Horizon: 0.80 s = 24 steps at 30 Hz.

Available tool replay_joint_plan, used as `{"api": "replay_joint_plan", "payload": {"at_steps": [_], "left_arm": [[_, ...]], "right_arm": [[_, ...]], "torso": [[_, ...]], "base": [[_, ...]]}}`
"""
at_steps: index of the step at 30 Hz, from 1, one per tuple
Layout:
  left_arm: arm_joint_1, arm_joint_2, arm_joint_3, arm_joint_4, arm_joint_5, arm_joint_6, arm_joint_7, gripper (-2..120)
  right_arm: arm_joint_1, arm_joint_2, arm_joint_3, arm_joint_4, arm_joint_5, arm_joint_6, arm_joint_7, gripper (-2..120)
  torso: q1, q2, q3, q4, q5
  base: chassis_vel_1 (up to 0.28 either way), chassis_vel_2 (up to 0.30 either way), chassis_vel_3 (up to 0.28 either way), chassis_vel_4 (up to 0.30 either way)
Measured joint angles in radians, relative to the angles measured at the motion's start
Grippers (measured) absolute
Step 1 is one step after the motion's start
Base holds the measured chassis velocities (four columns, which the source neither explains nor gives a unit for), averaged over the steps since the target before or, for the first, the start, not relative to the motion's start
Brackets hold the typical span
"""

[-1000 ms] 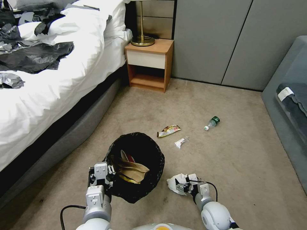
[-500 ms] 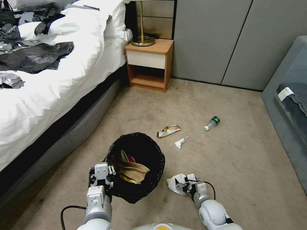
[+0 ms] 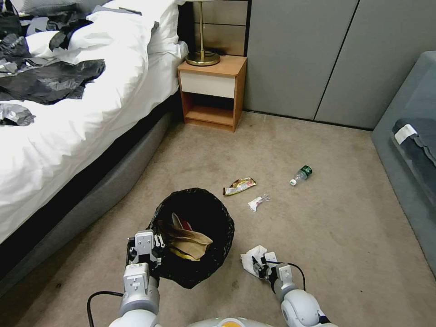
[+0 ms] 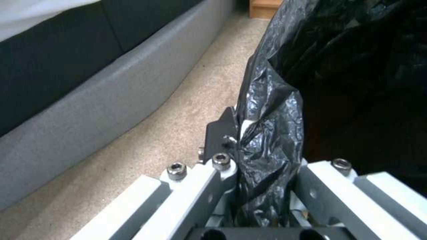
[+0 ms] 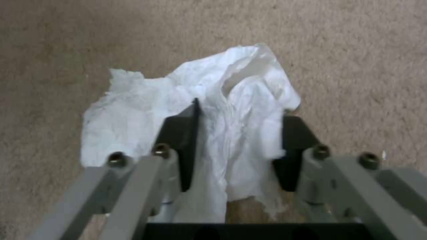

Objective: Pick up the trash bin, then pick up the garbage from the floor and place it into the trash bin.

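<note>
A bedroom: bed (image 3: 68, 113), nightstand (image 3: 212, 91) with a lamp (image 3: 202, 50).

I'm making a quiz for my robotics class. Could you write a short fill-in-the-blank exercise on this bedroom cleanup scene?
1. The left gripper is shut on the rim of the ____.
2. The right gripper's jaws straddle a crumpled white ____ on the carpet.
3. The small plastic bottle lies on the ____.
4. The lamp stands on the wooden ____ beside the bed.

Missing words: trash bin; tissue; carpet; nightstand

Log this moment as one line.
left gripper: shut on trash bin rim | right gripper: closing on tissue on floor
</note>
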Motion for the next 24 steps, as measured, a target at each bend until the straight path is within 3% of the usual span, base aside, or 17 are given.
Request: {"api": "replay_joint_plan", "payload": {"at_steps": [1, 3, 5, 8, 18, 24], "left_arm": [[0.0, 0.0, 0.0, 0.0, 0.0, 0.0, 0.0, 3], [0.0, 0.001, 0.0, 0.0, -0.001, -0.001, 0.0, 3], [0.0, 0.0, 0.0, 0.0, 0.0, -0.001, 0.0, 3], [0.0, -0.001, 0.002, 0.0, 0.0, -0.001, 0.0, 3], [-0.002, -0.002, 0.004, 0.0, 0.002, -0.001, -0.001, 3], [0.003, 0.0, 0.003, -0.001, 0.002, -0.002, -0.001, 3]], "right_arm": [[0.0, 0.0, 0.0, 0.0, -0.001, 0.001, 0.0, 32], [-0.002, 0.0, 0.001, 0.002, -0.004, 0.006, 0.0, 19], [-0.003, 0.0, 0.001, 0.004, -0.006, 0.007, 0.0, 15], [-0.009, -0.001, 0.001, 0.017, -0.01, 0.011, 0.003, 0], [-0.059, -0.015, 0.014, 0.129, -0.025, 0.042, 0.022, 0], [-0.121, -0.042, 0.032, 0.395, -0.026, 0.116, 0.035, 0]], "torso": [[0.0, 0.0, 0.0, 0.0, 0.0001], [0.0, 0.0, 0.0, -0.0001, 0.0004], [0.0, 0.0, 0.0, -0.0002, 0.0006], [0.0, 0.0, 0.0, -0.0003, 0.0012], [0.0, 0.0, 0.0, -0.0004, 0.0014], [0.0, 0.0, 0.0, -0.0003, 0.0009]], "base": [[0.0, 0.0, 0.0, 0.0], [0.0, 0.0, 0.0, 0.0], [0.0, 0.0, 0.0, 0.0], [0.0, 0.0, 0.0, 0.0], [0.0, 0.0, 0.0, 0.0], [0.0, 0.0, 0.0, 0.0]]}}
